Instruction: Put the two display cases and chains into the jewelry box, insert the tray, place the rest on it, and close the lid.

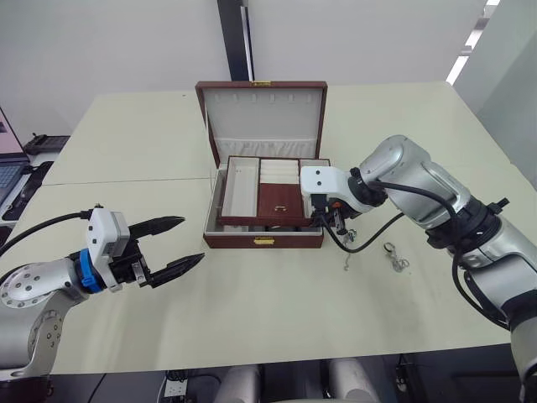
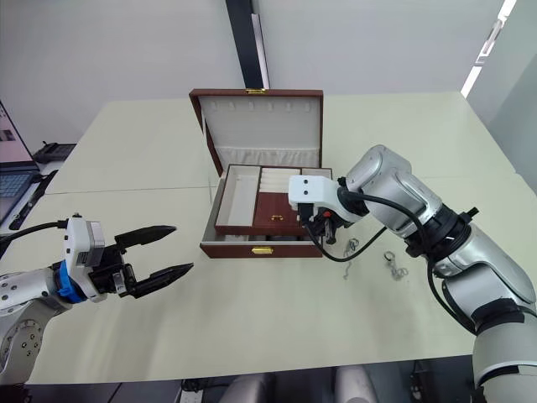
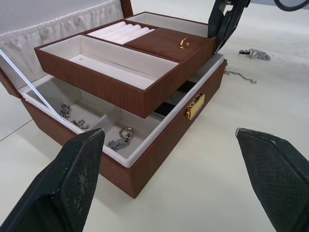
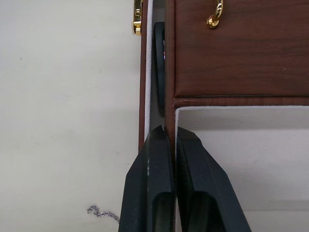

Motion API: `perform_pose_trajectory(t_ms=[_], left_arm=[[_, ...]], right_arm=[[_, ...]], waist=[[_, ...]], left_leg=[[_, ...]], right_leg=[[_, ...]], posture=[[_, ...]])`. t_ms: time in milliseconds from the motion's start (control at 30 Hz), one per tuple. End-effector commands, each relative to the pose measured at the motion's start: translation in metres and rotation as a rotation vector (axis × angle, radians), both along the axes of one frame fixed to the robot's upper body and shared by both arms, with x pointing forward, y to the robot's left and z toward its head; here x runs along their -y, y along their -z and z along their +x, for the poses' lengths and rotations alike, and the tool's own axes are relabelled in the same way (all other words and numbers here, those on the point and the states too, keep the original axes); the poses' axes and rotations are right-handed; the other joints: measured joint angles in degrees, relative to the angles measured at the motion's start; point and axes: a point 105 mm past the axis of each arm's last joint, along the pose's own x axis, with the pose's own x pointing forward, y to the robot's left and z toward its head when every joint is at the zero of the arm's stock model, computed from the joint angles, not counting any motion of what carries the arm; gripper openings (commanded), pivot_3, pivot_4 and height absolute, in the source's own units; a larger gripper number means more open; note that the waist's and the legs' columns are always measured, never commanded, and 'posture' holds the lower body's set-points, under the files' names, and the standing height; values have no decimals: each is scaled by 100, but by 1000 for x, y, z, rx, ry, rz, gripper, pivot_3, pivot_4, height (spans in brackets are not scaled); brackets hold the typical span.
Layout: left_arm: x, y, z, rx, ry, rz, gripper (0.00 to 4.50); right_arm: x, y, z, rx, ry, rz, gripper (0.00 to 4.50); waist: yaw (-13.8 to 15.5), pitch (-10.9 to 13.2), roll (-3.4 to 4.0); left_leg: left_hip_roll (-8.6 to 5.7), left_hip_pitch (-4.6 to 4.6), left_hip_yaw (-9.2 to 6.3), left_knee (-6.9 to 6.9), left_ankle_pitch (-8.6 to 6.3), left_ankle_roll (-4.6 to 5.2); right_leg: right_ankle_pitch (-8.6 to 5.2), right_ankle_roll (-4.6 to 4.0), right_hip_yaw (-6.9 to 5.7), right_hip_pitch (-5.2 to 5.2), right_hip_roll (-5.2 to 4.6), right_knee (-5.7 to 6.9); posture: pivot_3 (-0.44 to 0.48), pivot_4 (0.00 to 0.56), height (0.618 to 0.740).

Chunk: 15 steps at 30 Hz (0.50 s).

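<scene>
Left wrist view: jewelry box (image 3: 159, 145) holds chains (image 3: 72, 118).

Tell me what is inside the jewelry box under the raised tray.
Under the tray, the jewelry box holds silvery chains and a ringed piece in cream compartments. A black case edge shows farther in. The tray covers everything else.
</scene>
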Motion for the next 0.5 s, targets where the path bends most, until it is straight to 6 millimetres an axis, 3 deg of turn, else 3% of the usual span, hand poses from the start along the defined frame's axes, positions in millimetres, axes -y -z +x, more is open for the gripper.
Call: perform_pose_trajectory(t_ms=[33, 500], left_arm=[[-6, -10, 0, 54, -19, 12, 4500], [-9, -14, 1, 61, -36, 16, 4500]], right_arm=[[-14, -9, -1, 26, -40, 18, 13], [-36, -20, -19, -4, -102, 62, 13]], waist=[[-21, 0, 0], [-101, -1, 0]], left_leg=[[0, 0, 0, 0, 0, 0], [1, -51, 1, 3, 1, -5]], right_leg=[[0, 0, 0, 0, 0, 1], [3, -5, 8, -66, -3, 15]], posture=[[0, 150, 740], [0, 150, 740]])
